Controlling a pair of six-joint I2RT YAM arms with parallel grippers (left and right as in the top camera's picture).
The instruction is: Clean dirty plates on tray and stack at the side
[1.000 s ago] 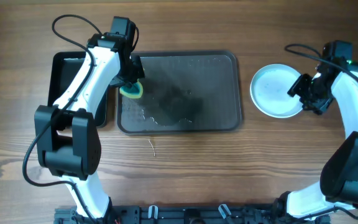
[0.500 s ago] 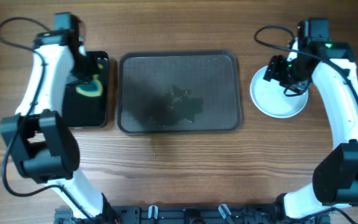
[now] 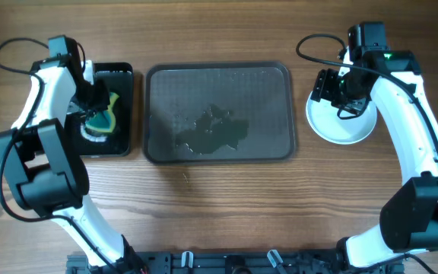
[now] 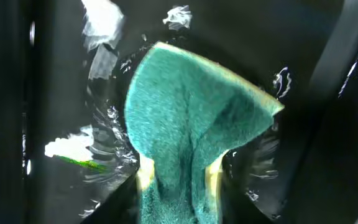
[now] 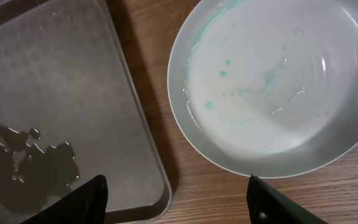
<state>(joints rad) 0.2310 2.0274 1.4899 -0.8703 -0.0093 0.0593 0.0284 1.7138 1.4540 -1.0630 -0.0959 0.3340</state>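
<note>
The large dark tray point(image 3: 219, 84) lies mid-table with no plate on it, only a water puddle point(image 3: 211, 129). A pale plate point(image 3: 344, 125) sits on the table to its right; I cannot tell whether others lie under it. In the right wrist view the plate point(image 5: 272, 81) is wet with faint green specks, beside the tray's corner point(image 5: 55, 81). My right gripper point(image 3: 327, 85) is open and empty over the plate's left edge point(image 5: 176, 193). My left gripper point(image 3: 93, 106) is opening on a green-and-yellow sponge point(image 3: 103, 120), point(image 4: 191, 118) over the small black tray.
The glossy black tray point(image 3: 124, 133) at the far left holds water and white foam point(image 4: 61, 149). Arm cables loop over the back corners. A small thread point(image 3: 186, 180) lies on the wood in front of the large tray.
My left arm carried the sponge off the large tray's left edge to the black tray. My right arm swung from the plate's right side to its left edge.
</note>
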